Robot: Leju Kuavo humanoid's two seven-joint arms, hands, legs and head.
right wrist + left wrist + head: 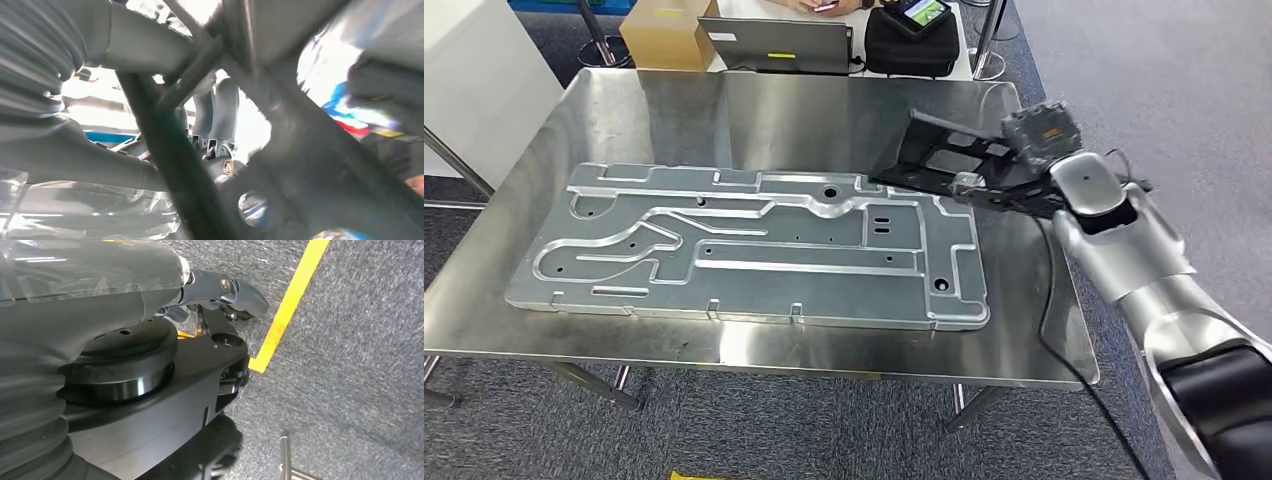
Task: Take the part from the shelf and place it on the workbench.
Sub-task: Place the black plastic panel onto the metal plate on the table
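Note:
The part, a black open metal frame [936, 152], hangs tilted over the right end of the steel workbench [754, 110]. Its low edge is close to the top, near the corner of a large aluminium panel [754, 240]. My right hand [969, 186] grips the frame's near right side from beneath, and only the fingers are hidden under it. In the right wrist view the frame's dark bars [175, 150] cross close in front, with my fingers [220, 107] behind them. My left hand [235, 290] hangs above the grey carpet with nothing in it.
The aluminium panel covers most of the workbench; bare steel shows at the back and the right end. Behind the bench are a cardboard box [664, 35], a laptop [774, 45] and a black case [914, 40]. A person's hands [824, 5] are at the far edge. A yellow floor line [290, 295] runs below.

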